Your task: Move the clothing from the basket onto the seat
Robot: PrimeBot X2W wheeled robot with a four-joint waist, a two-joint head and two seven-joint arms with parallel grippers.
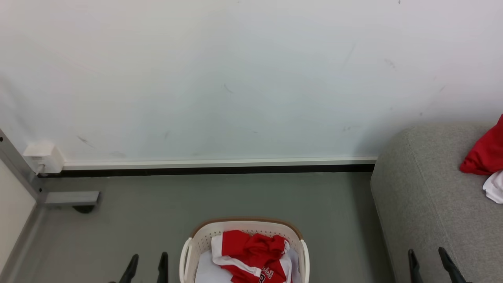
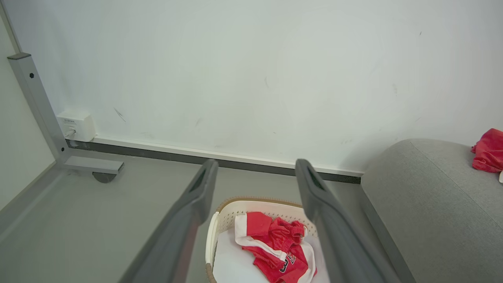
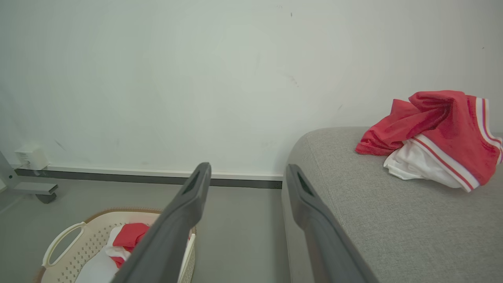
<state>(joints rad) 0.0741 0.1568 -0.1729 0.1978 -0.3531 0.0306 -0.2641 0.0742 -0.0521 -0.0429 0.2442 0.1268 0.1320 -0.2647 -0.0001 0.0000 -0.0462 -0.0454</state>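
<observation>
A crumpled piece of red clothing (image 1: 255,253) with white trim lies in the cream basket (image 1: 188,245) at the bottom centre, on a pale sheet. The same clothing (image 2: 281,247) and basket (image 2: 226,208) lie below my left gripper (image 2: 255,179), which is open and empty. Another red and white garment (image 3: 436,135) lies on the grey seat (image 3: 393,220) at the right; the seat (image 1: 428,204) and garment (image 1: 485,153) show at the head view's right edge. My left gripper (image 1: 148,261) hangs open left of the basket. My right gripper (image 1: 427,257), also open and empty, hovers over the seat's near corner.
A white wall with a dark skirting strip (image 1: 216,169) runs behind the grey floor. A metal frame leg with a foot (image 1: 70,198) and a white wall box (image 1: 43,157) stand at the far left.
</observation>
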